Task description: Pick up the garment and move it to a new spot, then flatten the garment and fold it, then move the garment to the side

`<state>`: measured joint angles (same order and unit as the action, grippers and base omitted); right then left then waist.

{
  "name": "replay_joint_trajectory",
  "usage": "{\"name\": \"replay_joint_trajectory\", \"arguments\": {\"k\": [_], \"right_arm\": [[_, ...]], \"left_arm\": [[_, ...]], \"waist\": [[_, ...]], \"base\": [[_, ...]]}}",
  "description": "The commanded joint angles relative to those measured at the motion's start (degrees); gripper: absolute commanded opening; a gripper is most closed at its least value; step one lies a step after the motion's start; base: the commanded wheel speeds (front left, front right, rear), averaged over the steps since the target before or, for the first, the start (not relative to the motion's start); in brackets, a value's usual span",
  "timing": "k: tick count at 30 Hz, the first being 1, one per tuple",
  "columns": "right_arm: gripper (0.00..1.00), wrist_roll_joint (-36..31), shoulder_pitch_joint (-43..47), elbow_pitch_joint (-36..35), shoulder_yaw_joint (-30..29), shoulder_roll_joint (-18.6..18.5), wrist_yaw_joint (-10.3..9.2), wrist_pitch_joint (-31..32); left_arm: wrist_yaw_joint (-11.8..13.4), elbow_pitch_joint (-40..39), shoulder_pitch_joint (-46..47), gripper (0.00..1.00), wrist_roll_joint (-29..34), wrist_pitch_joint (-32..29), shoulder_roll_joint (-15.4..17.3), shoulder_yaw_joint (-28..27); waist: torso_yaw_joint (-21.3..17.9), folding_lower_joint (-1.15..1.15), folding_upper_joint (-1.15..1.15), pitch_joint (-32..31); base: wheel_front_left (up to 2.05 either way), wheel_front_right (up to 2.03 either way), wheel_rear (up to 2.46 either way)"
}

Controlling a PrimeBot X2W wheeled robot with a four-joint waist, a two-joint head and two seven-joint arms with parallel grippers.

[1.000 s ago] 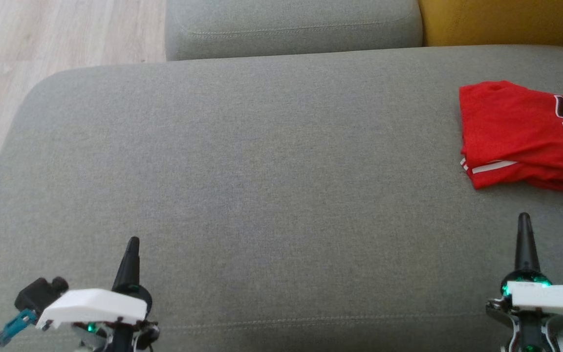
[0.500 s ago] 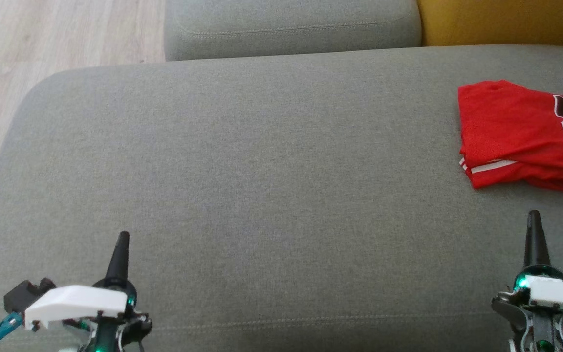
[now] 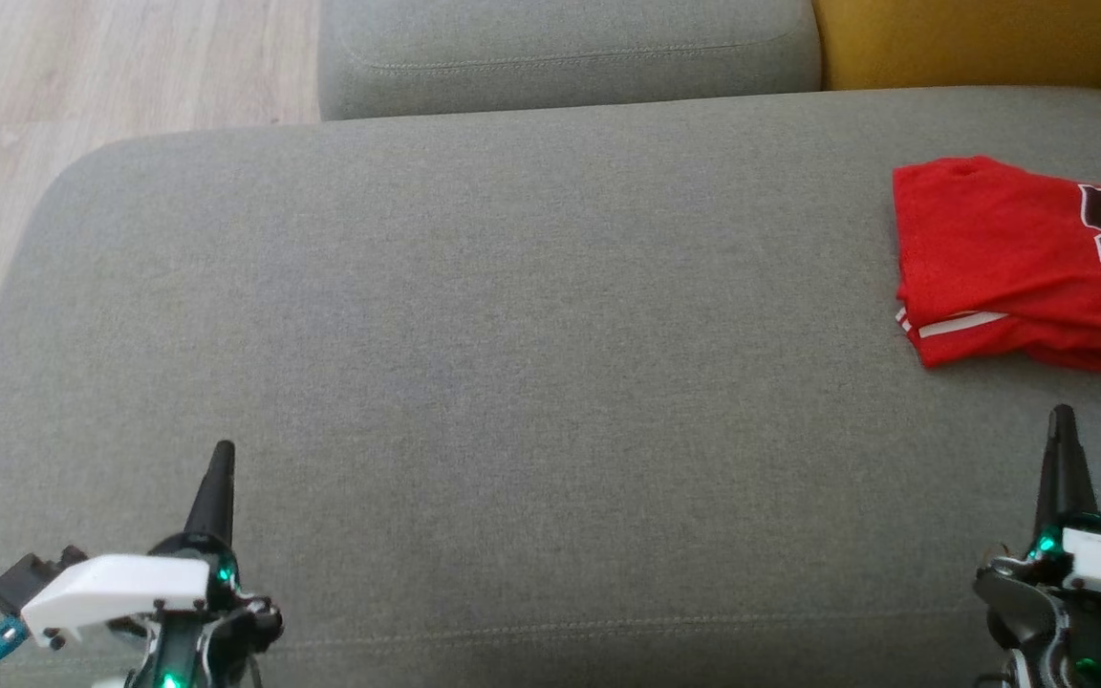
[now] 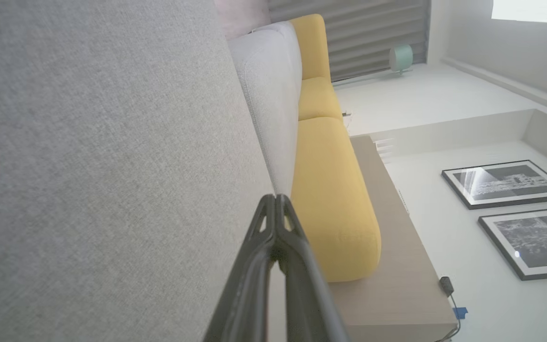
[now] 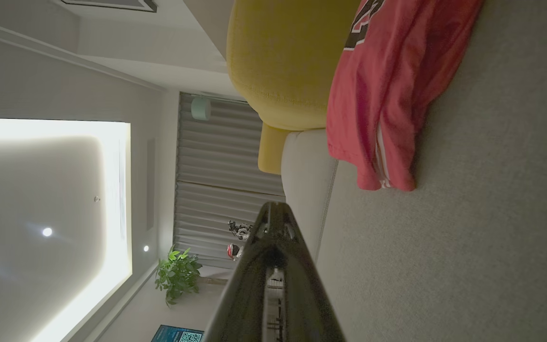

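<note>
We have one broad grey seat [image 3: 512, 334] taking up most of the head view, and behind it two back cushions: one grey cushion [image 3: 570, 48], one yellow cushion [image 3: 971, 38]. A strip of pale wooden floor [image 3: 111, 67] shows at the far left.

One garment [image 3: 1009, 258] here, folks, a red jersey, folded and lying on the seat at the far right, near the yellow cushion. As far as we see it, its long axis runs left to right across the seat and off the right edge of the head view. Its short folded end faces the middle of the seat, with a white stripe peeking out at the near corner and black-and-white print toward the right.

Two grippers, both low over the seat's near edge and both pointing toward the back cushions. The left gripper [image 3: 222, 454] is well away from the jersey, jaws clenched on nothing. The right gripper [image 3: 1062, 418] sits just in front of the jersey, not touching it, fingers pressed together and empty too.
</note>
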<state>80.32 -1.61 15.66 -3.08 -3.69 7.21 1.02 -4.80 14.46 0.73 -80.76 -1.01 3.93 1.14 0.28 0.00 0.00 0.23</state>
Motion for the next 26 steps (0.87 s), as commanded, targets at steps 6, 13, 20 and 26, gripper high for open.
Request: {"name": "replay_joint_trajectory", "arguments": {"k": [6, 13, 20, 26], "right_arm": [[0.00, 5.5, -3.5, -1.9, 0.2, -0.9, 0.26, 1.6], [0.00, 11.0, -4.1, -1.8, -0.7, -0.9, 0.27, 2.9], [0.00, 13.7, -4.4, -1.8, -1.2, -0.8, 0.28, 3.7], [0.00, 13.6, -4.4, -1.8, -1.3, -0.7, 0.28, 3.8]], "left_arm": [[-1.3, -1.2, 4.1, 0.00, -5.2, -1.4, 0.8, -3.0], [-2.2, -0.8, 4.9, 0.00, -10.7, -2.8, 0.8, -4.4], [-2.7, -0.5, 5.3, 0.00, -13.4, -3.5, 0.7, -5.2], [-2.7, -0.5, 5.3, 0.00, -13.3, -3.6, 0.6, -5.4]], "waist": [[-0.1, 0.00, 0.00, 0.0], [-0.2, 0.00, 0.00, 0.0], [-0.3, 0.00, 0.00, 0.0], [-0.3, 0.00, 0.00, 0.0]], "base": [[0.00, 0.00, 0.00], [0.00, 0.00, 0.00], [0.00, 0.00, 0.00], [0.00, 0.00, 0.00]]}}
